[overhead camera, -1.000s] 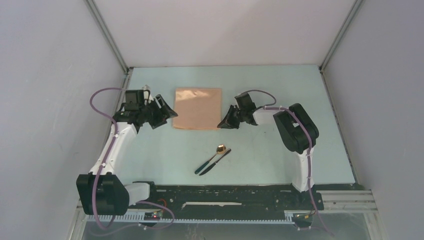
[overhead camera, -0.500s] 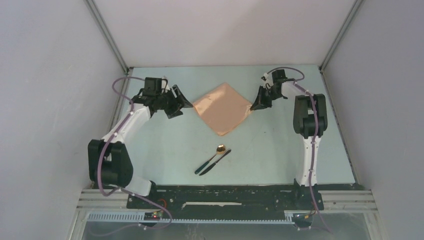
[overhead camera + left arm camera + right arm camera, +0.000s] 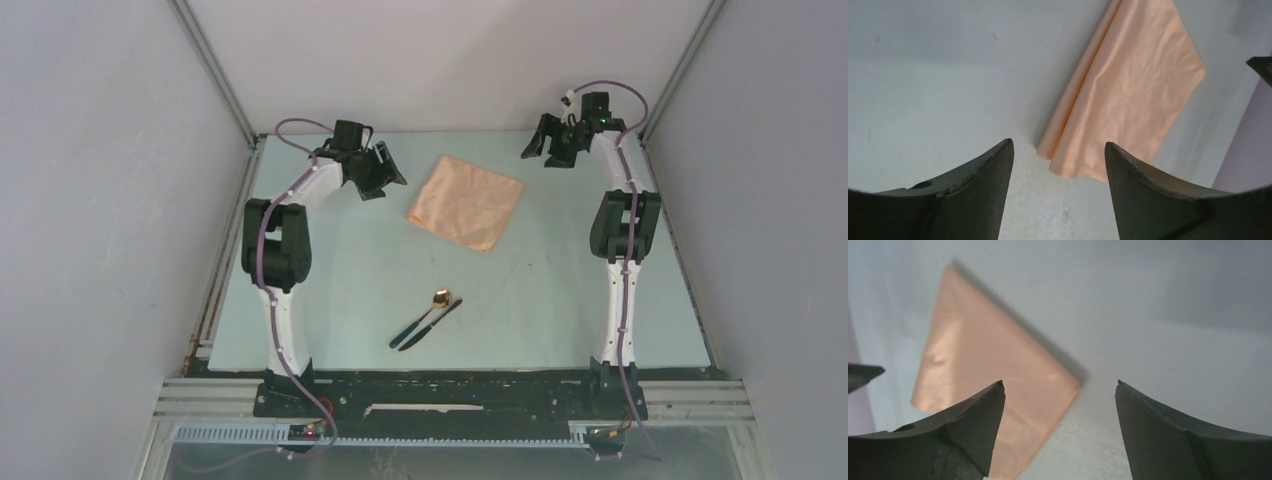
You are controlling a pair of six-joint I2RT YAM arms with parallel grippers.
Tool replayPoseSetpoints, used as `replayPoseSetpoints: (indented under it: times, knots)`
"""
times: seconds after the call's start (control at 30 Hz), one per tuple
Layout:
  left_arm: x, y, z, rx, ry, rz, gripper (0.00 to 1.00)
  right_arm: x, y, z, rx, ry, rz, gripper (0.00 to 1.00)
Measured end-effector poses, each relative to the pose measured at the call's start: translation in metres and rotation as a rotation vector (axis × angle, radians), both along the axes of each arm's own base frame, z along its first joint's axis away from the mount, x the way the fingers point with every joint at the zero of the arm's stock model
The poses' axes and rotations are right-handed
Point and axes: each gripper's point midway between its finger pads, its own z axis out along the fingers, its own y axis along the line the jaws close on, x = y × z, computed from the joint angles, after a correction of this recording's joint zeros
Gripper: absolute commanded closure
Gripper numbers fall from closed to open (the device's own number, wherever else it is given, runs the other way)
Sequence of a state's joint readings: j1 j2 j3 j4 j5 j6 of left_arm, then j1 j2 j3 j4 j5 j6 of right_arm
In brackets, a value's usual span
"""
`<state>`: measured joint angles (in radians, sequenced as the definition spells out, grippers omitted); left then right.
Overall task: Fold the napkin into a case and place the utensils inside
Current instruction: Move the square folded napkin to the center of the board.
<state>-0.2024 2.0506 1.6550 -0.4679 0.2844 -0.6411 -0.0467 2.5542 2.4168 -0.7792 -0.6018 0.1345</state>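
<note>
Both spread wide, gripping nothing: left end effector (image 3: pixel 383 178), right end effector (image 3: pixel 545 152). Between them, skewed napkin (image 3: pixel 466 202) flat on worktop (image 3: pixel 350 270).

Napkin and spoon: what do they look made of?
Napkin: thin peach cloth, matte with a slight sheen; soft creases and a doubled edge show. Spoon: bowl likely metal, glossy gold finish; handle dark, material unclear at this size.
</note>
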Motion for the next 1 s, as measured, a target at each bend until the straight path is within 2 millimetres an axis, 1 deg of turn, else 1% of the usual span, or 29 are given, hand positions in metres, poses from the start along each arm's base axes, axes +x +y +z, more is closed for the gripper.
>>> replayPoseSetpoints:
  times: [0.07, 0.13, 0.2, 0.23, 0.27, 0.3, 0.33, 0.4, 0.43, 0.47, 0.53, 0.6, 0.67, 0.7, 0.83, 0.9, 1.0]
  knots:
    - [0.009, -0.007, -0.014, 0.003, 0.022, -0.033, 0.27, 0.006, -0.016, 0.001, -0.035, 0.008, -0.077, 0.07]
    - [0.015, -0.016, -0.023, -0.002, 0.034, -0.072, 0.27, 0.001, -0.032, -0.002, -0.068, 0.064, -0.174, 0.07]
    - [0.015, -0.027, -0.031, -0.005, 0.048, -0.113, 0.28, -0.018, -0.038, -0.003, -0.079, 0.133, -0.229, 0.07]
    - [0.013, -0.031, -0.034, -0.004, 0.054, -0.128, 0.29, -0.037, -0.036, -0.004, -0.079, 0.173, -0.253, 0.06]
    - [0.012, -0.036, -0.035, -0.003, 0.057, -0.143, 0.30, -0.062, -0.030, -0.003, -0.074, 0.214, -0.266, 0.07]
    - [0.009, -0.040, -0.037, -0.006, 0.063, -0.158, 0.30, -0.089, -0.020, -0.001, -0.062, 0.244, -0.275, 0.08]
    - [0.007, -0.044, -0.038, -0.008, 0.068, -0.170, 0.31, -0.111, -0.009, 0.003, -0.045, 0.257, -0.276, 0.10]
    - [0.003, -0.049, -0.040, -0.009, 0.075, -0.186, 0.37, -0.159, 0.026, 0.017, 0.021, 0.244, -0.251, 0.13]
    - [0.002, -0.051, -0.042, -0.012, 0.083, -0.193, 0.41, -0.177, 0.041, 0.024, 0.056, 0.233, -0.233, 0.13]
    - [0.000, -0.053, -0.044, -0.017, 0.090, -0.198, 0.44, -0.191, 0.056, 0.031, 0.089, 0.224, -0.209, 0.13]
    - [-0.003, -0.054, -0.051, -0.020, 0.108, -0.203, 0.51, -0.209, 0.082, 0.037, 0.137, 0.202, -0.152, 0.13]
    - [-0.006, -0.054, -0.058, -0.023, 0.131, -0.191, 0.56, -0.216, 0.094, 0.035, 0.157, 0.198, -0.122, 0.15]
    - [-0.014, -0.053, -0.070, -0.026, 0.159, -0.174, 0.63, -0.220, 0.097, 0.027, 0.168, 0.208, -0.112, 0.17]
    - [-0.020, -0.051, -0.080, -0.028, 0.181, -0.159, 0.66, -0.223, 0.098, 0.023, 0.174, 0.219, -0.110, 0.17]
    - [-0.027, -0.053, -0.082, -0.068, 0.180, -0.115, 0.69, -0.231, 0.094, 0.006, 0.191, 0.249, -0.111, 0.17]
    - [-0.029, -0.054, -0.082, -0.072, 0.173, -0.098, 0.79, -0.234, 0.092, 0.001, 0.198, 0.263, -0.114, 0.17]
    - [-0.035, -0.055, -0.084, -0.070, 0.176, -0.074, 0.81, -0.237, 0.087, -0.004, 0.210, 0.272, -0.119, 0.17]
